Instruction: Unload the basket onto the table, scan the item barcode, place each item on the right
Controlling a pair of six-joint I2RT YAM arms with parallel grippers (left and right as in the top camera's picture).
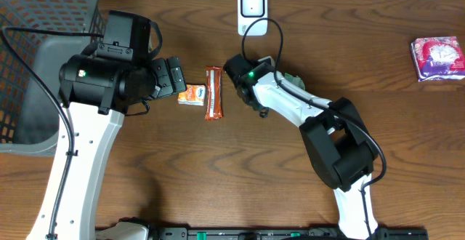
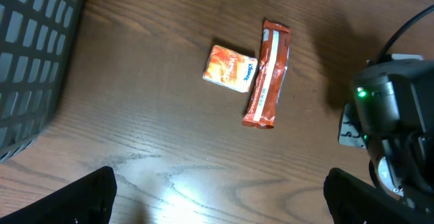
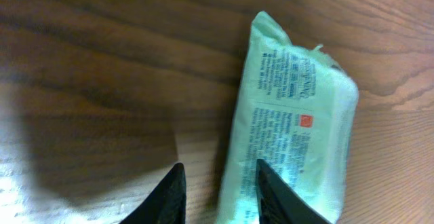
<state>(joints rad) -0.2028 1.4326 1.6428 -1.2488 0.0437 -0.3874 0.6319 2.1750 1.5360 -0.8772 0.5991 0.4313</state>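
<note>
Lying on the table [image 3: 102,47] beside the right gripper [image 3: 219,168], whose jaws are parted and empty, the pale green pack [image 3: 298,129] is unheld, the left gripper [image 2: 220,180] gapes empty, and passing it before the scanner [image 1: 252,9] seems undone.

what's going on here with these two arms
Two arms are on a barcode-scanning job. The right gripper has its jaws partly apart at the edge of a pale green packet lying on the table, not clamping it. The left gripper hangs wide open above an orange packet and a red-brown bar, holding nothing. No item is at the white device, probably the scanner, by the far edge.
</note>
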